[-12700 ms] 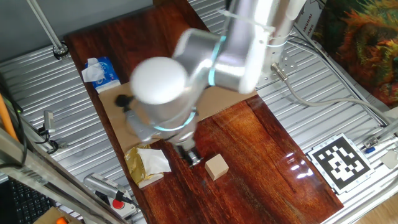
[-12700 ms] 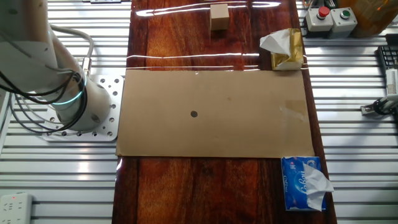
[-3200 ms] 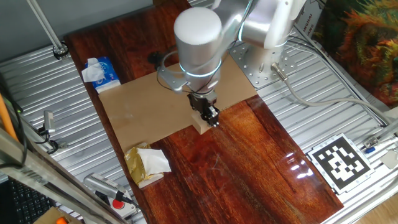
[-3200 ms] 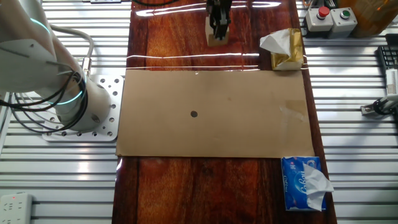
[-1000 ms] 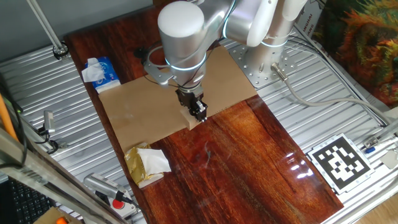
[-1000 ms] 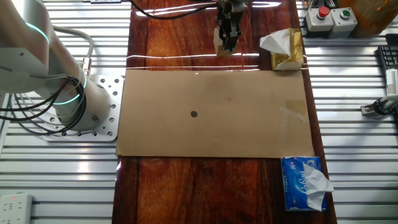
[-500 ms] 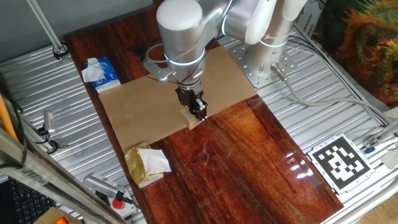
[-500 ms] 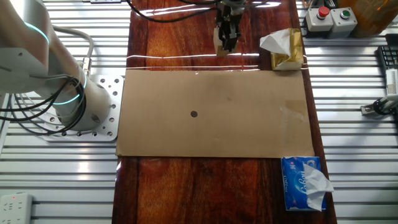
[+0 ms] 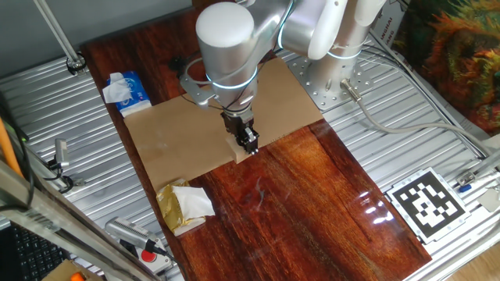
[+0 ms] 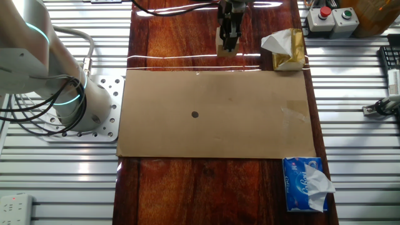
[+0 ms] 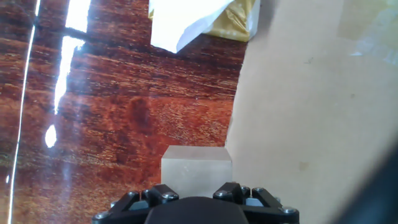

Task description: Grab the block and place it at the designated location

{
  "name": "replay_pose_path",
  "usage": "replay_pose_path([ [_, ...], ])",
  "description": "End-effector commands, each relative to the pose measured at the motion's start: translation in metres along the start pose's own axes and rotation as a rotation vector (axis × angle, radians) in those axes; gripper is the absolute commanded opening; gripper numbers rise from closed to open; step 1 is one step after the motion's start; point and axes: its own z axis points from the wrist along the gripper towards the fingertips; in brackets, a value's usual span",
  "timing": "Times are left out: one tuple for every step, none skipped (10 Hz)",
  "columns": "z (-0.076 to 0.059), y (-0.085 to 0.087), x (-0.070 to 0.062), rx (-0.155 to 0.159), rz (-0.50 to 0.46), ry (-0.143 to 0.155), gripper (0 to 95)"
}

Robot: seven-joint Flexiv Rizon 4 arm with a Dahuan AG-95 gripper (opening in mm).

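Note:
The block [image 9: 240,149] is a pale tan wooden cube held between my gripper's [image 9: 248,140] fingers, well above the table at the near edge of the cardboard [image 9: 168,140]. In the other fixed view the gripper [image 10: 228,36] and block [image 10: 223,49] are over the wood just beyond the cardboard [image 10: 262,125]. The black dot [image 10: 194,114] lies on the cardboard, well away from the block. In the hand view the block [image 11: 196,167] sits in the gripper [image 11: 198,194], over the seam between wood and cardboard [image 11: 311,112]. The arm hides the dot in the first fixed view.
A gold-and-white wrapper lump [image 9: 184,204] lies on the wood next to the cardboard's corner, also in the other fixed view [image 10: 284,50] and hand view [image 11: 202,18]. A blue tissue pack [image 10: 304,184] sits beyond the cardboard's far corner. A black-and-white tag [image 9: 428,203] is off the table.
The block, lying free on the wood 12.7 s ago, has been gripped and carried to the cardboard's edge. Over the last second the gripper has barely moved.

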Motion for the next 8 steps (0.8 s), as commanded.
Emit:
replay_pose_path([
  [0.0003, 0.0001, -0.0002, 0.02, 0.069, 0.004, 38.0],
  [0.0003, 0.0001, -0.0002, 0.029, 0.095, 0.005, 38.0],
  [0.0003, 0.0001, -0.0002, 0.029, 0.109, 0.0, 38.0],
  [0.0003, 0.0001, -0.0002, 0.029, 0.121, -0.005, 38.0],
  [0.0003, 0.0001, -0.0002, 0.025, 0.12, -0.004, 38.0],
  [0.0003, 0.0001, -0.0002, 0.025, 0.122, -0.005, 38.0],
  [0.0003, 0.0001, -0.0002, 0.026, 0.121, -0.005, 38.0],
  [0.0003, 0.0001, -0.0002, 0.027, 0.121, -0.004, 38.0],
])
